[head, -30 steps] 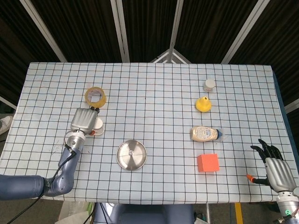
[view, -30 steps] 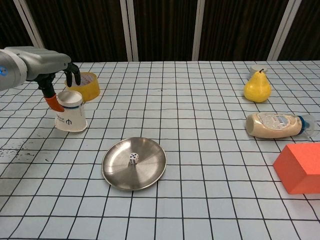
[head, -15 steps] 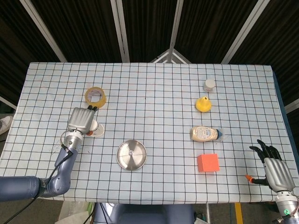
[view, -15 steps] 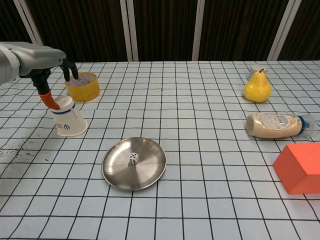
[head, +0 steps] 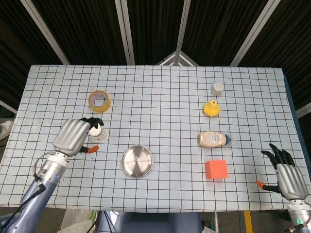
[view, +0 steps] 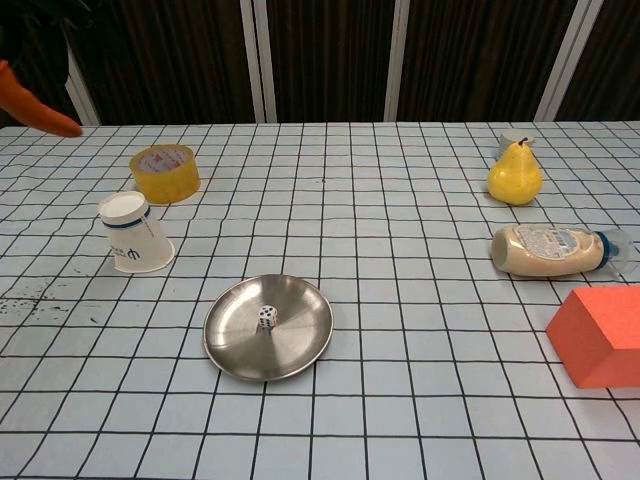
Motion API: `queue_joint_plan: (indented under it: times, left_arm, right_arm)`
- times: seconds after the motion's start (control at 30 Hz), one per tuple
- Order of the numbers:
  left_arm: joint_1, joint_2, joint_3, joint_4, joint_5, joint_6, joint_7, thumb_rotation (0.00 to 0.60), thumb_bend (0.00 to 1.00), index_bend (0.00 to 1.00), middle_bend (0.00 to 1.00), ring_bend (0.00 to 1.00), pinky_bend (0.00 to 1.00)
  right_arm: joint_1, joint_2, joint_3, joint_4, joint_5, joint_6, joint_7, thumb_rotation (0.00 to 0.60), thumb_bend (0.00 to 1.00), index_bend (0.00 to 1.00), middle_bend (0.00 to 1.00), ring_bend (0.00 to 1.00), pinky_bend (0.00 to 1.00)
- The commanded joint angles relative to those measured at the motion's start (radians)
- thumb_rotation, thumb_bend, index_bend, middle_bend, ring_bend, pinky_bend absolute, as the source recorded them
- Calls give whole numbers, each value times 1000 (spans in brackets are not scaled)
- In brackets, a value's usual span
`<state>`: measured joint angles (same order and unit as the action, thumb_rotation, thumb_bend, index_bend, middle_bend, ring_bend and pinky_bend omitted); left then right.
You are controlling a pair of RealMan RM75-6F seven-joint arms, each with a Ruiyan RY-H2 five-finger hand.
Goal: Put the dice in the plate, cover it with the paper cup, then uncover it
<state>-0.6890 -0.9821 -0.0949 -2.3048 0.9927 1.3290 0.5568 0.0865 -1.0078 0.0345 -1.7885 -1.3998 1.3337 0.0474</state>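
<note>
While the dice sits in the metal plate, the paper cup stands upside down beside it. Left hand and right hand hold nothing, fingers apart.

On the table I count one metal plate, one die in it, one paper cup, one roll of yellow tape, one pear, one squeeze bottle, one orange block, and one small grey cap.
</note>
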Motion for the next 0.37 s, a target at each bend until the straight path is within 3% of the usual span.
queue_joint_plan:
  times: [0.03, 0.1, 0.2, 0.37]
  left_arm:
    - [335, 148, 241, 71, 433, 218, -184, 600, 217, 355, 326, 271, 410]
    - [422, 98, 288, 209, 538, 301, -255, 600, 217, 356, 287, 231, 317]
    - [506, -1, 307, 394, 581, 380, -330, 600, 222, 346, 237, 201, 288]
    - [544, -118, 271, 600, 544, 395, -314, 600, 239, 299, 180, 129, 245]
  right_arm:
    - [-1, -3, -3, -4, -9, 5, -10, 600, 143, 210, 34, 105, 0]
    - [-2, -7, -1, -4, -11, 14, -24, 600, 143, 210, 34, 105, 0]
    - [-4, -16, 4, -1, -14, 31, -47, 600, 143, 209, 34, 105, 0]
    - [-3, -35, 11, 9, -7, 42, -91, 600, 143, 181, 34, 105, 0]
